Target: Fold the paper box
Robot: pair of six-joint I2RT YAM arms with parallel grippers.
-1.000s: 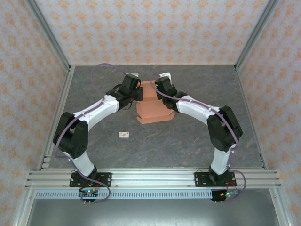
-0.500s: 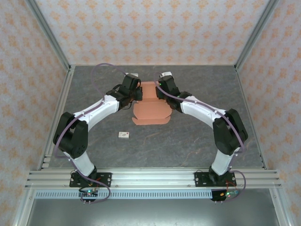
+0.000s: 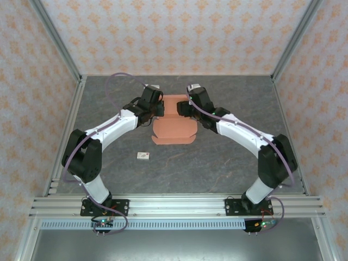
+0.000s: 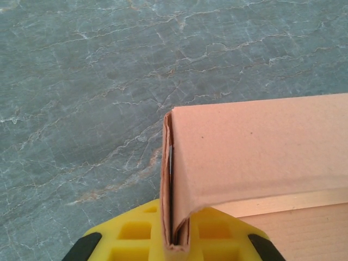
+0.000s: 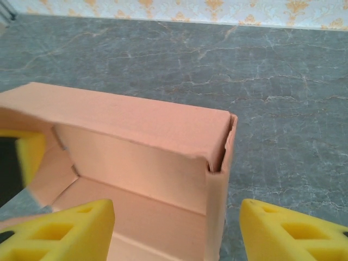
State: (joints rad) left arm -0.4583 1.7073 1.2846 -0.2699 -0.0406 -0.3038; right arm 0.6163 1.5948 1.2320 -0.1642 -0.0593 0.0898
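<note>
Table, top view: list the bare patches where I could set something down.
Bare: the wide stretch between the paper box and the near rail, right of the white tag; the strip along the back wall. Crowded: mid-table, where the left arm and right arm meet at the box.

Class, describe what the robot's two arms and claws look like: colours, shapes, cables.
Left arm and right arm: white rounded shells, black joints, a thin purple cable along each. Left claw and right claw: bright yellow fingers with square pockets, black trim.
</note>
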